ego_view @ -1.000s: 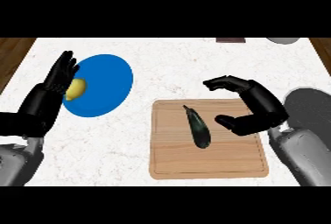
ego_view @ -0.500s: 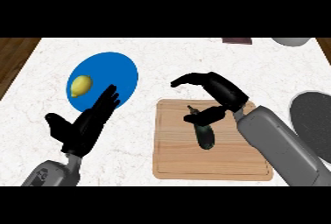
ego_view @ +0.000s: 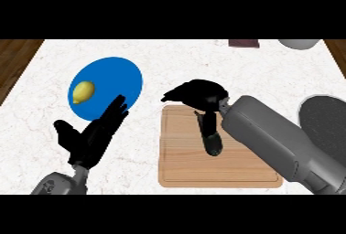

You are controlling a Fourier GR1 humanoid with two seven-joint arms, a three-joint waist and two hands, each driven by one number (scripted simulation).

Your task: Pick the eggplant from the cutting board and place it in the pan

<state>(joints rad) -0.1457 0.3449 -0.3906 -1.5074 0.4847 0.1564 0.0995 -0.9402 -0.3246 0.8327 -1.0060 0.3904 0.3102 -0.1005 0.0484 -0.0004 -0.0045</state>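
Covering the far end of the eggplant on the cutting board, the right hand hid whether it gripped; an end-only hold could let it swing before reaching the pan.

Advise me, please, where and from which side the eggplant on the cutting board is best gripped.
Probably from above, across its mid-body: the eggplant lies flat on the cutting board, lengthwise far to near, both long sides free; the right hand covers its far end.
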